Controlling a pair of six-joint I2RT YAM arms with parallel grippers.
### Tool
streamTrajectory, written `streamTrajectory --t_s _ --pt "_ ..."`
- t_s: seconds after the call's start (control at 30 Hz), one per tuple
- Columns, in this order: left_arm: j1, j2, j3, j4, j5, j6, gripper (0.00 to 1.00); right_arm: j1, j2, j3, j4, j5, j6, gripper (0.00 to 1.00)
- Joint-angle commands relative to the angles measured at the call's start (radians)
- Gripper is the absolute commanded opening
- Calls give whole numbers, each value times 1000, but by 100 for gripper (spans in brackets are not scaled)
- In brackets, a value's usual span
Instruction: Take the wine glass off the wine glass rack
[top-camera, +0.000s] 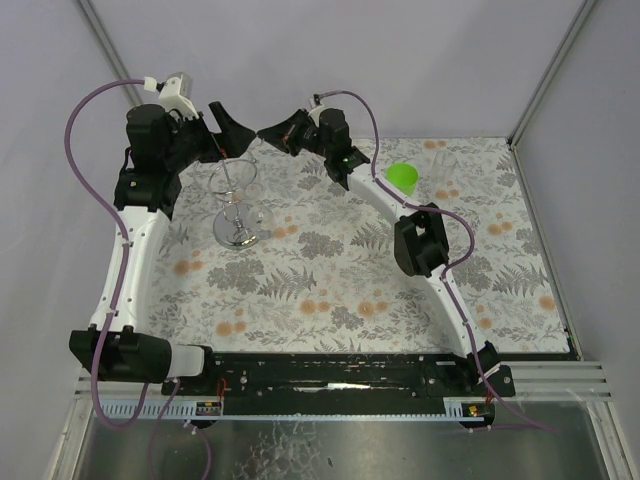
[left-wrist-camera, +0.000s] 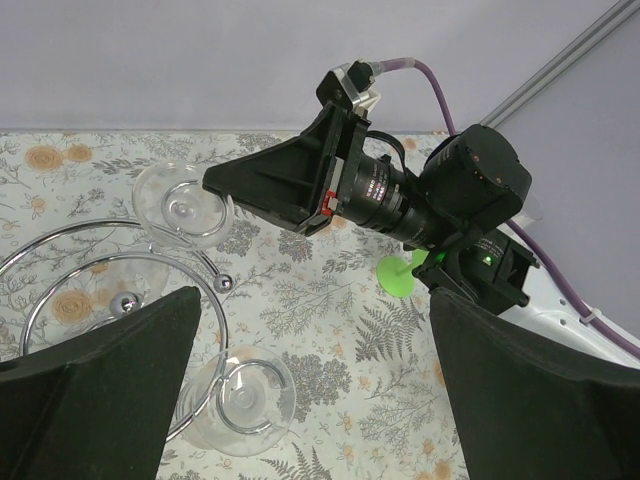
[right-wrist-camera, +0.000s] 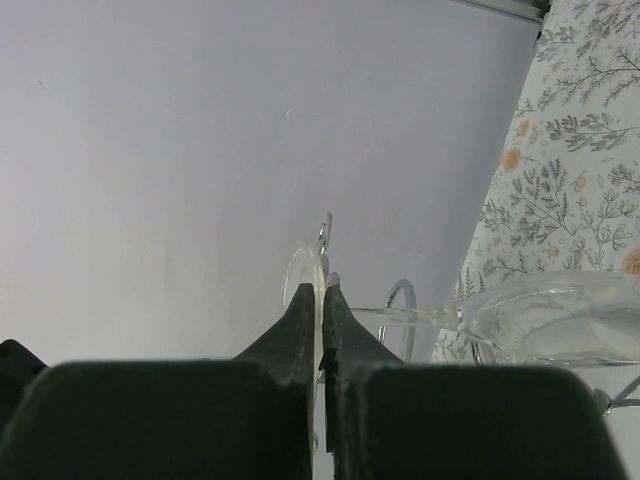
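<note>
The right end effector (right-wrist-camera: 320, 292) is clamped flat on the thin clear foot (left-wrist-camera: 178, 210) of the wine glass (right-wrist-camera: 560, 320), its two black fingers pressed together on the disc's rim. From that pinch the stem runs toward 3 o'clock in the right wrist view, crossing a wire loop before it widens into the bowl. The glass is thus at the top loops of the wine glass rack (top-camera: 235, 200), not lifted clear. The left end effector (top-camera: 222, 138) hovers with its jaws spread wide and nothing between them, at about 11 o'clock of the rack's top in the overhead view, while the right one comes in from 1 o'clock. A second glass (left-wrist-camera: 245, 395) rests against another loop. The rack stands on its round shiny base at about 10 o'clock of the floral tabletop (top-camera: 330, 290), and a green object (top-camera: 402, 177) sits well apart at about 1 o'clock.
</note>
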Motion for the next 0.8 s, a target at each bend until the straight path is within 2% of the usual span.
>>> streamTrajectory --t_s 0.0,0.77 --pt "8 -23 -9 60 15 -8 96 10 -48 -15 29 -17 -20 0" --pt "8 -34 -31 73 29 -25 96 -2 -132 -25 11 6 -54 0"
